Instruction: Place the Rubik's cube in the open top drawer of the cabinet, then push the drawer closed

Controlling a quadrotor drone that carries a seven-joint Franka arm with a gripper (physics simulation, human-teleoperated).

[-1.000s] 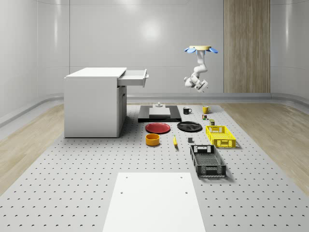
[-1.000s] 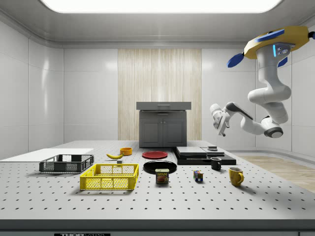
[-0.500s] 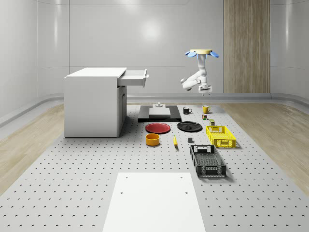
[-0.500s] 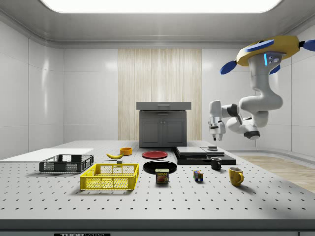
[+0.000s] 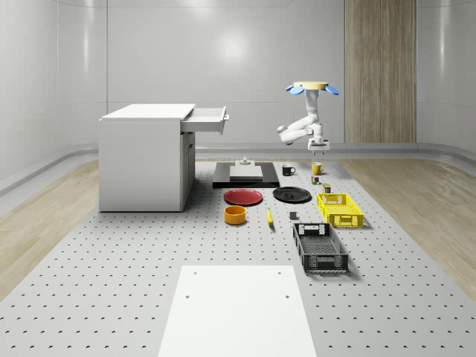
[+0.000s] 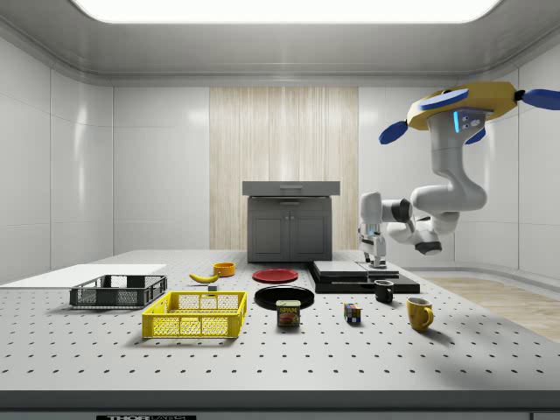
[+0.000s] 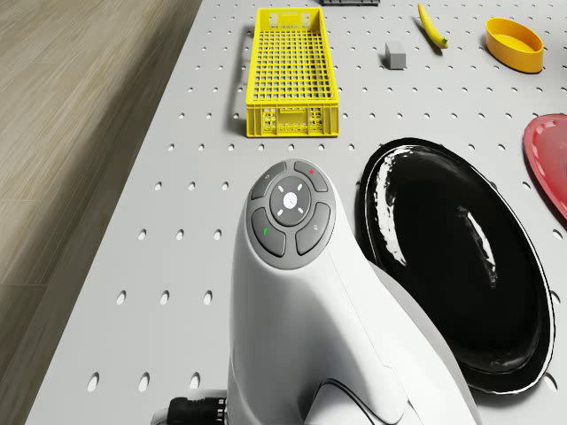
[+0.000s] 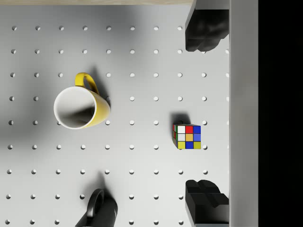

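Our hand [image 8: 207, 116] hangs open and empty, pointing straight down at the desk [image 8: 142, 56], with the Rubik's cube [image 8: 187, 136] lying between the two fingers [image 8: 204, 32] but well below them. A yellow mug [image 8: 80, 108] stands near the cube (a black mug [image 8: 99, 210] too). The drone [image 6: 464, 98] hovers above that corner of the desk. We judge this the approach to the grasp: next we need to descend, centred on the cube. The cabinet [image 5: 145, 160] with its open top drawer [image 5: 207, 119] stands well apart.
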